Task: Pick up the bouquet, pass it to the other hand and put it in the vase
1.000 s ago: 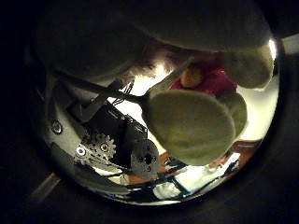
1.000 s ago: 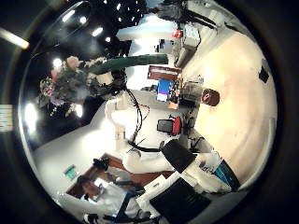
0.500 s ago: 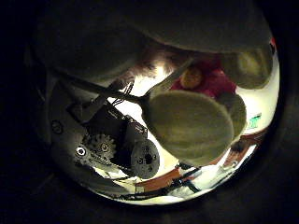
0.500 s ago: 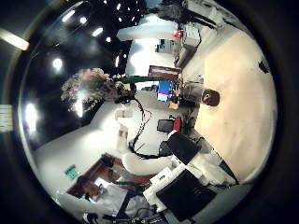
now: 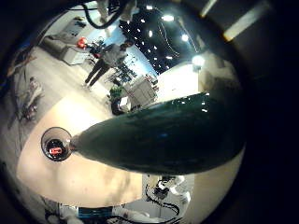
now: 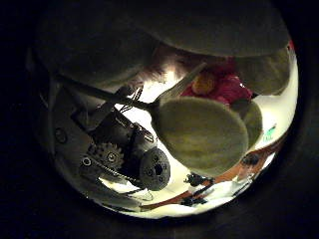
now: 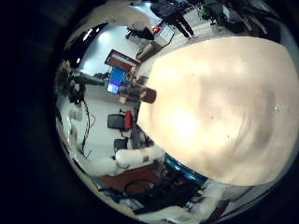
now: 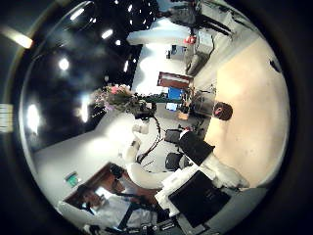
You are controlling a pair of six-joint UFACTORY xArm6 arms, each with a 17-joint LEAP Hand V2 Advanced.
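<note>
The bouquet (image 8: pixel 117 96), flowers with leaves above a wrapped stem, is held up in the air by my left hand (image 8: pixel 147 110), away from the table, as the right thumb side palm view shows. Its wrapped stem (image 5: pixel 163 135) fills the left little finger side palm view, close to the palm. Leaves (image 6: pixel 199 134) and flowers (image 6: pixel 214 85) crowd the left thumb side palm view beside my left hand's fingers (image 6: pixel 120 149). The vase (image 5: pixel 56 143) stands upright on the table (image 5: pixel 103 187). It also shows in the right thumb side palm view (image 8: pixel 223 111). My right hand (image 8: pixel 196 191) holds nothing, its fingers relaxed.
The wide table top (image 7: pixel 224 112) fills the right little finger side palm view, with the vase (image 7: pixel 148 94) at its far edge. Office chairs and desks (image 8: pixel 176 93) stand behind the table.
In the right thumb side palm view the left hand has carried the bouquet steadily nearer to the table and the vase. The leaves in the left thumb side palm view barely shift.
</note>
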